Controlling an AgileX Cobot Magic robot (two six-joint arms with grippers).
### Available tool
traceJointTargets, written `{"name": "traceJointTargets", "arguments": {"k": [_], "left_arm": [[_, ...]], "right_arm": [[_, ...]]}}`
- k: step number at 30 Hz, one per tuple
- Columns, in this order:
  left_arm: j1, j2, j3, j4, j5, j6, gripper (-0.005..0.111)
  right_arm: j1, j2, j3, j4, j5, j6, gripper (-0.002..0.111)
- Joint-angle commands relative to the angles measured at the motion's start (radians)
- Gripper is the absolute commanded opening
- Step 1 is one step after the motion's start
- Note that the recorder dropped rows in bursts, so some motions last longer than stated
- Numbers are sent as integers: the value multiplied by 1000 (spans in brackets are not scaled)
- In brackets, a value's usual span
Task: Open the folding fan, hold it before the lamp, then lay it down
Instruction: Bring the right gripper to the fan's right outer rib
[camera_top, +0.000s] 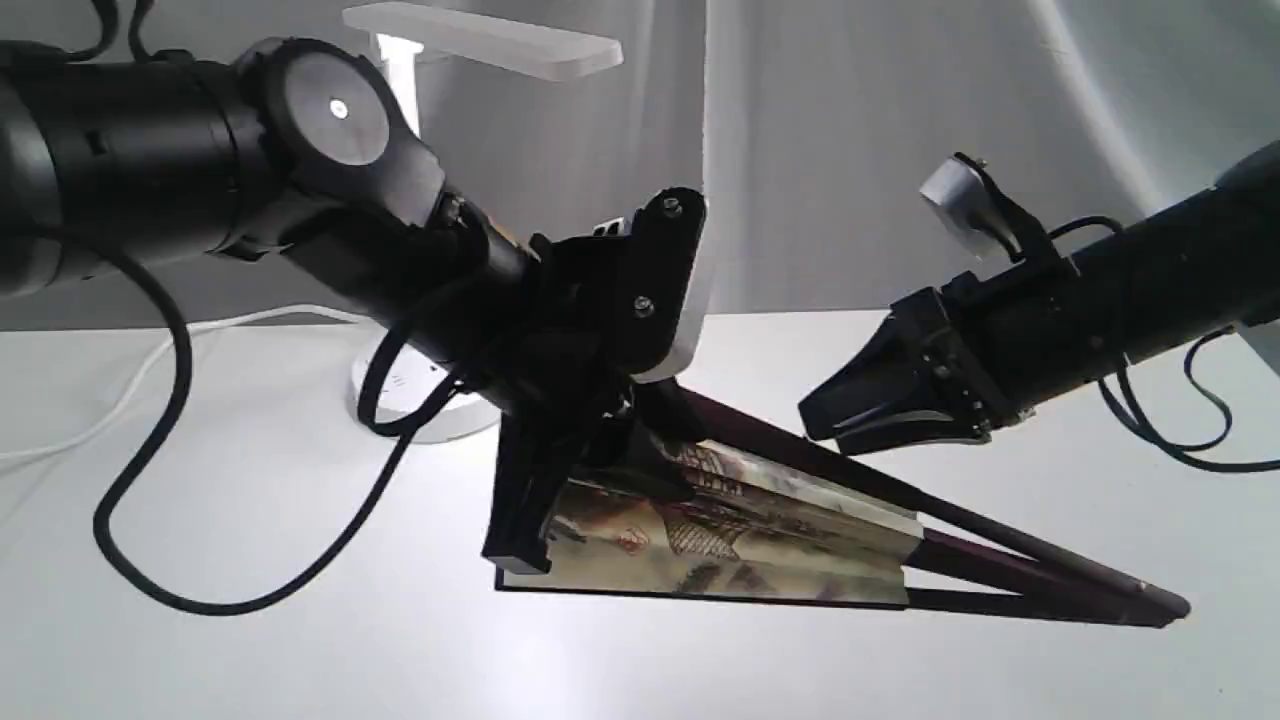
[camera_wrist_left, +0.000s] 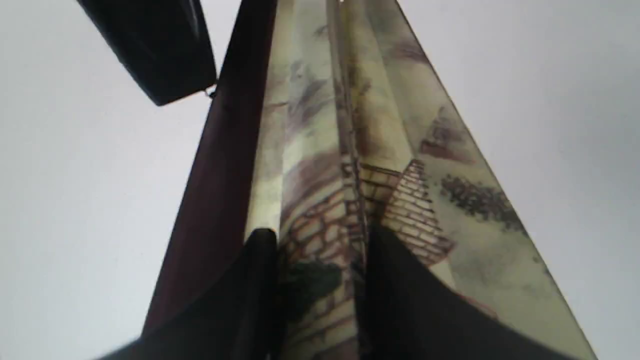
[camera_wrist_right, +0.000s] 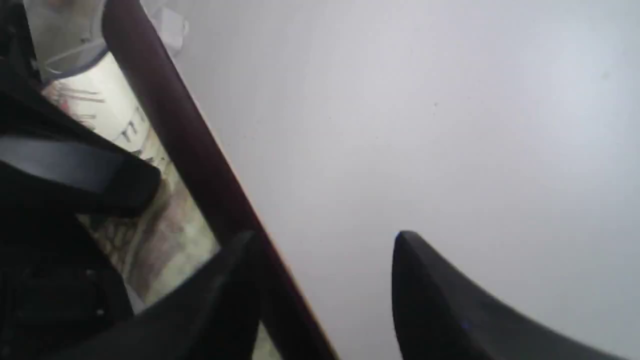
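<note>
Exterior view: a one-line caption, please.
Partly opened folding fan held by the left gripper; open right gripper hovers by its guard, lamp behind.

The left arm (camera_top: 200, 150) enters the exterior view from 9 o'clock and slopes toward 4 o'clock, its wrist bent so that the left gripper (camera_top: 520, 540) points down toward 4 o'clock. Its two fingers (camera_wrist_left: 400, 290) are closed on the pleats of the folding fan (camera_top: 740, 540), one on each side of a fold. The right arm (camera_top: 1150, 290) comes in from 3 o'clock and reaches toward 8 o'clock, tilted slightly down. The right gripper (camera_top: 835, 425) hangs just above the fan's upper guard, holding nothing, its jaws partly open with the guard and bare surface showing between them in the right wrist view.
</note>
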Motion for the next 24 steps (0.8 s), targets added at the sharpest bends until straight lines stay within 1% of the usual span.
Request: {"name": "traceJointTargets", "arguments": {"k": [1,4,10,18,21,24], "left_arm": [[13,-7,0,-21,-20,26,0],[25,5,0,-27,-22,33,0],[32,8,0,-31,-20,67,0],[36,8,0,-38,-32,115,0],[45,8,0,-64,-32,138,0],[45,8,0,-64,-59,146,0]], "right_arm": [[0,1,-7,87,5,-44,43],[0,12,-7,129,5,-75,43],[0,48,-7,134,5,-75,43],[0,52,-7,145,5,-129,43],[0,52,-7,142,5,-133,43],[4,52,-7,142,5,-135,43]]}}
